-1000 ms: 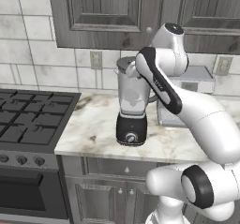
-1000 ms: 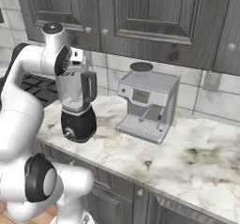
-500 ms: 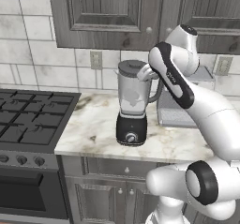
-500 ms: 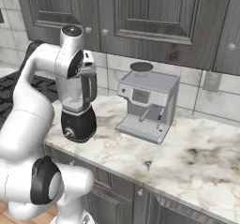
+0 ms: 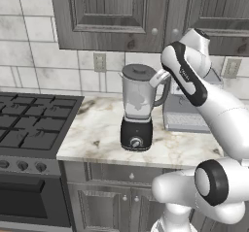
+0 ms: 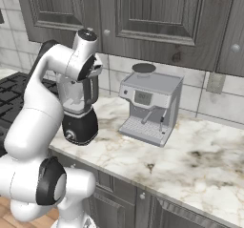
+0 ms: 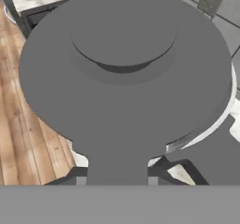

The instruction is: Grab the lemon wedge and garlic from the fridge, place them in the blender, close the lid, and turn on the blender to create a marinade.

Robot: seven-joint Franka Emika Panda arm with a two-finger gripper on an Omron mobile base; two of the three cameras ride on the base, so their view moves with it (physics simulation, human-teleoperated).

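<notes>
You've got the blender [image 5: 136,110] on the marble worktop [image 5: 102,129], lid [image 5: 137,72] already sitting on the jar, contents too murky to call. Coffee machine [image 6: 150,105] stands just beside it, stove [image 5: 29,129] on the other side, grey cupboards above. Arm's shifted a little towards the coffee machine since a second ago. Can't tell if the hand's apart or together.

The white jointed arm [image 5: 214,105] is raised high from its base and bent sharply at the elbow, the forearm angled upward; the jaws' spread cannot be made out.
</notes>
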